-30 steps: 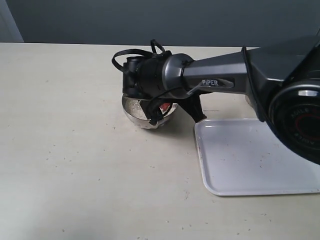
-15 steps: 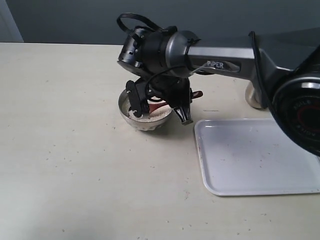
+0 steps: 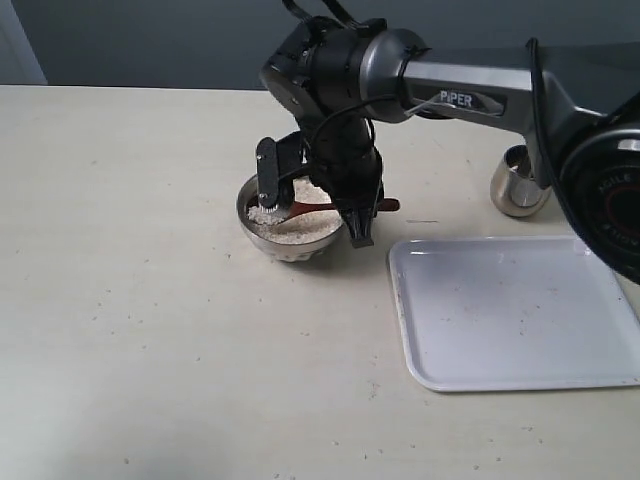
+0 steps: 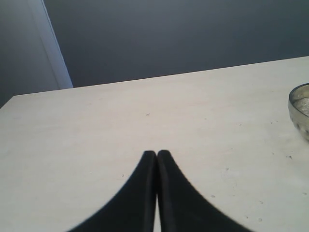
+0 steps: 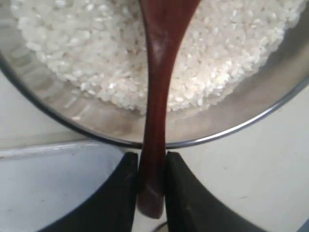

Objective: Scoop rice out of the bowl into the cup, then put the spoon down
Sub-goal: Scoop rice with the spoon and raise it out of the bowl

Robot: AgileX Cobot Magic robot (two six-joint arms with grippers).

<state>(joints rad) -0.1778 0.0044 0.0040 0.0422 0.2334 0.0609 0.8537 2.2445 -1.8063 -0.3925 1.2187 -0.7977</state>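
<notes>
The steel bowl (image 3: 262, 231) holds a mound of white rice (image 3: 303, 224) and stands left of centre on the table. My right gripper (image 3: 372, 212) hangs over the bowl's right rim, shut on the end of the spoon (image 3: 325, 208) handle. The scoop lies on the rice. In the right wrist view the gripper (image 5: 152, 157) clamps the reddish-brown spoon (image 5: 158, 87) just outside the bowl rim (image 5: 231, 128), above the rice (image 5: 87, 43). The small steel cup (image 3: 518, 182) stands at the right, behind the tray. My left gripper (image 4: 157, 153) is shut on nothing over bare table, with the bowl (image 4: 300, 111) off to one side.
A white tray (image 3: 510, 310) lies right of the bowl, its corner close to the bowl; in the right wrist view the tray (image 5: 48, 183) shows beside the jaws. The right arm (image 3: 470, 95) stretches from the right edge over the space between bowl and cup.
The right arm has swung its wrist upward over the bowl, uncovering the rice and the spoon. The cup, hidden behind the arm before, has come into view.
</notes>
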